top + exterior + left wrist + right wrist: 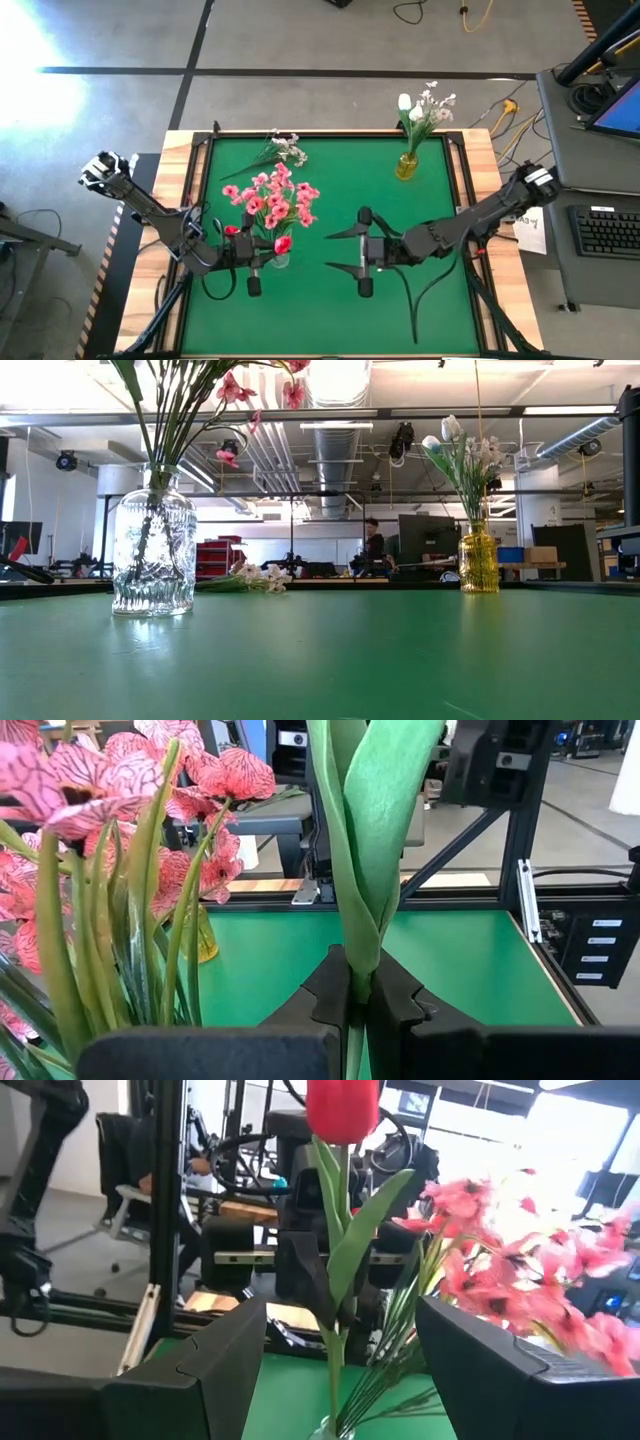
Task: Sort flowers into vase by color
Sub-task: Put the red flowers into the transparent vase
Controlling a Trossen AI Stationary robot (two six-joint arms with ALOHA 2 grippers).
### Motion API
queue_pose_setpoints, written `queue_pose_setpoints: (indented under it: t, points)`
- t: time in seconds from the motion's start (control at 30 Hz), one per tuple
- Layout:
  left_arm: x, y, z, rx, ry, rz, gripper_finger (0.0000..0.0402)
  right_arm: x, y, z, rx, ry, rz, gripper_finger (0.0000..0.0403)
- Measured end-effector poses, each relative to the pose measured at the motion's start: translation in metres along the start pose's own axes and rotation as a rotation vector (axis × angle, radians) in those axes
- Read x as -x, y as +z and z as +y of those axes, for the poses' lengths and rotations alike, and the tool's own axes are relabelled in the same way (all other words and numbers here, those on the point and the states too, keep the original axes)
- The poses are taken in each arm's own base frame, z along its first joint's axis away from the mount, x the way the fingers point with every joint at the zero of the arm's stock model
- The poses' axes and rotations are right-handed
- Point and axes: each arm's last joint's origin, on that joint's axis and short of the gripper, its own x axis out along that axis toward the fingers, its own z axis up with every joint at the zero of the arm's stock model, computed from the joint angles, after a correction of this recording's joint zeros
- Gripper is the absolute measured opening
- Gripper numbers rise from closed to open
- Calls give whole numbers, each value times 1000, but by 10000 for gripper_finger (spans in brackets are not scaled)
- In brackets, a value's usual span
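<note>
A clear glass vase (152, 555) stands left of the table's middle and holds a bunch of pink blossom sprays (272, 198). My left gripper (268, 254) is beside it, shut on a red tulip (343, 1105). My right gripper (342, 251) hovers open to the right of the vase, with its fingers pointing at the tulip. A yellow vase (406, 165) near the far edge holds white tulips and white sprays (425, 108). One white-blossom spray (283, 148) lies flat on the mat by the far edge. My left gripper pinches the tulip's green stem and its wrapped leaves (360, 955) between its two fingers (330, 990), well below the red bloom. The fingers come in level from the table's left, across the stem. The tulip stands upright, and its lower stem reaches down to the clear vase's mouth (335, 1425).
Green mat (330, 310) inside a wooden frame, with free room along the near side and centre. Dark curved strands (415, 292) lie under the right arm. A desk with a keyboard (605, 230) stands off the right edge. A person (373, 545) is far behind the table.
</note>
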Motion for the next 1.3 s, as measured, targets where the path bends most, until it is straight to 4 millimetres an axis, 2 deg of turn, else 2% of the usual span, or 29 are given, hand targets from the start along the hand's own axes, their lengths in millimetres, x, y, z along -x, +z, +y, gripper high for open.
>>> queue_pose_setpoints:
  t: [0.27, 0.57, 0.7, 0.93, 1.3]
  points:
    - [0, 0, 0, 0, 0, 0, 0, -33, 8, 2, 45, -25, 26, 252]
    - [0, 0, 0, -1, 0, 1, 0, -66, 10, 2, 62, -30, 66, 300]
    - [0, -1, 0, -4, 0, 4, 0, -76, 11, 4, 85, -32, 63, 300]
    - [0, -1, 0, -4, -1, 4, 0, -89, 11, 0, 80, -48, 60, 257]
    - [0, 0, 0, -4, -4, 4, 0, -96, 6, -7, 64, -14, 53, 138]
